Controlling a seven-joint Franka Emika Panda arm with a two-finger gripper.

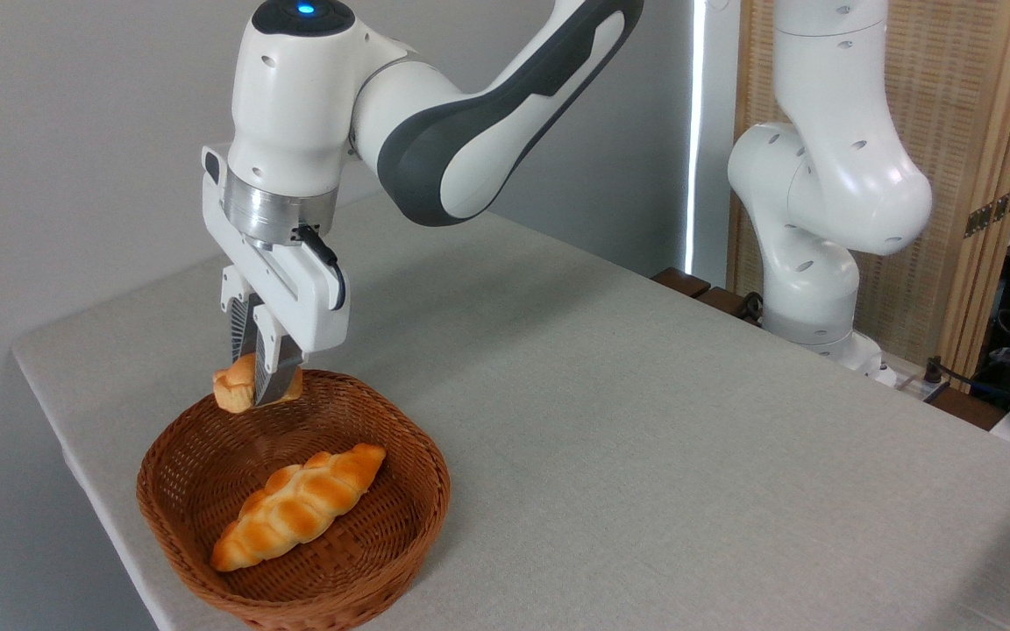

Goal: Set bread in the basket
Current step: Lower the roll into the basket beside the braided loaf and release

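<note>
The gripper [258, 386] pinches the bread [233, 386] between its 2 fingers, which hide the bun's middle. Below it sits the basket [422, 456], a braided loaf [299, 504] inside.

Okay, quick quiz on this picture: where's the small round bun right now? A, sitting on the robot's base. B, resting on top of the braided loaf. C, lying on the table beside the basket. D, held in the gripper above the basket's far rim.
D: the gripper is shut on the bun, holding it in the air over the far rim of the basket.
</note>
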